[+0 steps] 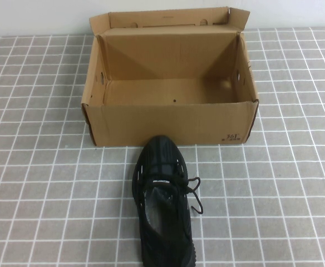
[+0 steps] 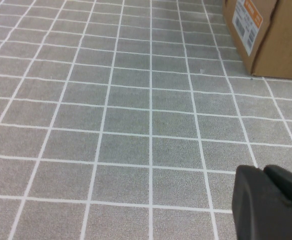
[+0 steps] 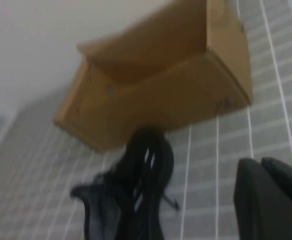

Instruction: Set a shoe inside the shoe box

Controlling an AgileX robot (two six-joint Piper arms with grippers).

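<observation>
Shoe (image 1: 163, 206) lies on grey tiled table (image 1: 40, 167) touching open box (image 1: 171, 130).

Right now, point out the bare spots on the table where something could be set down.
Bare tiled table lies left of the shoe, and again to its right, both patches in front of the shoe box. It is tight where the shoe's toe meets the box's front wall. The open box is empty inside. The left gripper and right gripper hang with jaws shut, holding nothing.

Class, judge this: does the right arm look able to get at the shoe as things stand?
Probably yes: the shoe lies uncovered before the shoe box; the shut right hand hangs nearby, nothing between. The left hand is shut, elsewhere.
</observation>
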